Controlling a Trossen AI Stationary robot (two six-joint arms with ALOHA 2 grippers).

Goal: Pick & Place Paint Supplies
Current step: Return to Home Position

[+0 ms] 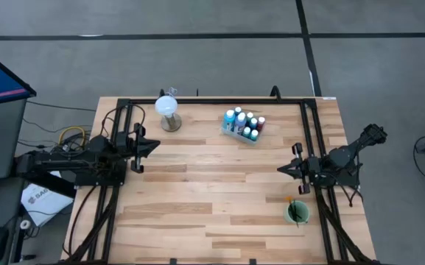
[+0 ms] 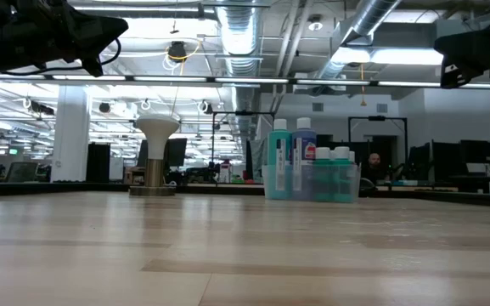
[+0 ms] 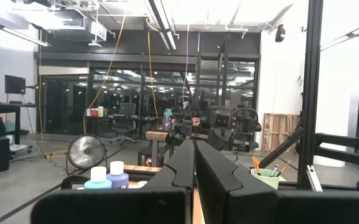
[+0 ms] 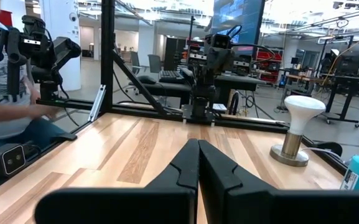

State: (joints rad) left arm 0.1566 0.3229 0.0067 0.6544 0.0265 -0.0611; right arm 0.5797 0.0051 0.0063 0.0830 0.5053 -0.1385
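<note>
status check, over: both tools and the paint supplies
Left tool shut, empty, raised at left side. Right tool shut, empty, raised at right. Paint bottles grouped at back; brushes in green cup near right tool. White globe apart from both.

table point(image 1: 212, 213): smooth pale wood — lightly glossy | paint bottles point(image 1: 243, 125): plastic | frame point(image 1: 212, 100): matt dark metal

Bright, even light over the table point(image 1: 219, 221), barely a shadow on the wood. Down low, ceiling strip lights point(image 2: 228, 79) glare white and a sheen streaks the near boards. The left wrist view faces a dimmer hall with a dark glass wall point(image 3: 129, 93).
</note>
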